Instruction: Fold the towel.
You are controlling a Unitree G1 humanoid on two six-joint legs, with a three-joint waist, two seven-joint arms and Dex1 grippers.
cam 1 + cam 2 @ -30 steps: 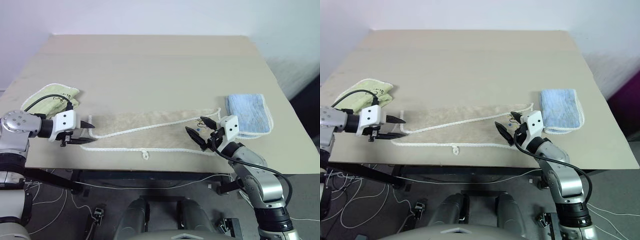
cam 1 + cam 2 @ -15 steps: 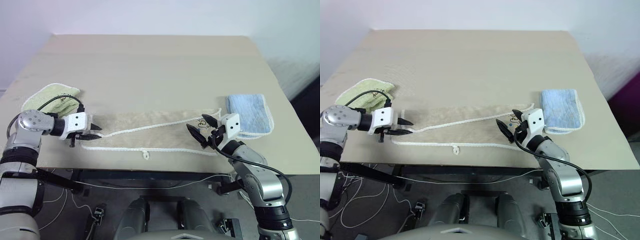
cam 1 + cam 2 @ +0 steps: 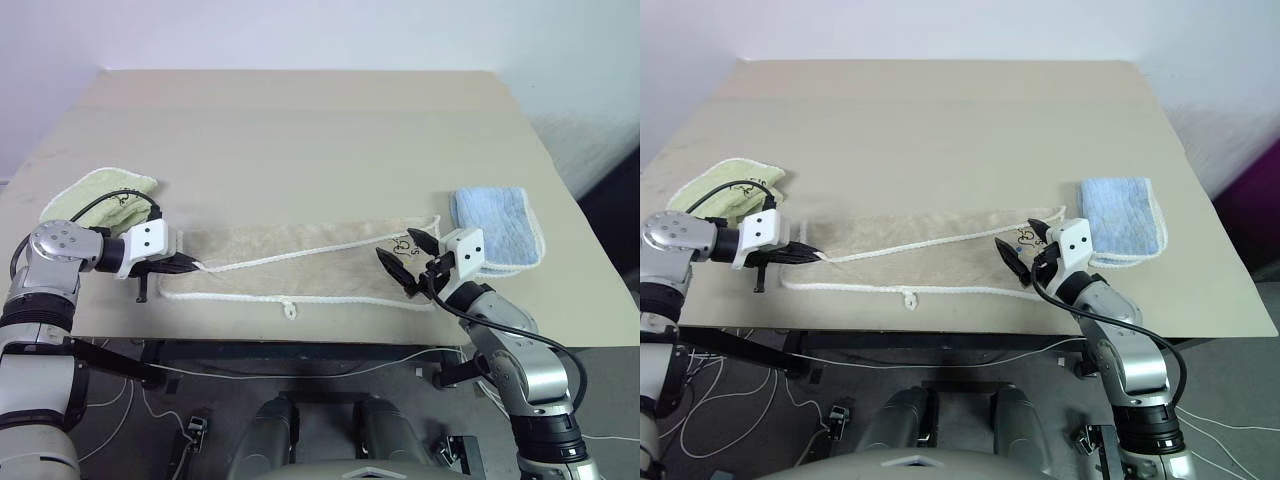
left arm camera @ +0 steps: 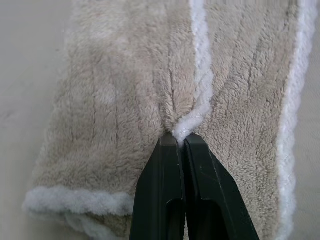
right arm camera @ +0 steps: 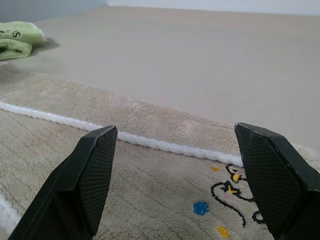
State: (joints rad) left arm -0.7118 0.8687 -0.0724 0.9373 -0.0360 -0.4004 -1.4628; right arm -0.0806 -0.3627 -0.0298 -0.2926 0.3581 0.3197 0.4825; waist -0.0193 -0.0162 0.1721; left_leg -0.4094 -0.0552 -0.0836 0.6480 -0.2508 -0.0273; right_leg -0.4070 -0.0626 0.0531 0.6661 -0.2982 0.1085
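Beige towel (image 3: 300,265) flat on tan table (image 3: 300,130)

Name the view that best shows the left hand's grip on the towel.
Left wrist view: the left hand is shut on the towel's white edging. In the head views this pinch is small, at the towel's left end.

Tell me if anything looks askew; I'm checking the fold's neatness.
The towel is folded unevenly: its upper layer's white edging runs diagonally across it rather than matching the near edge. The left gripper pinches that edging.
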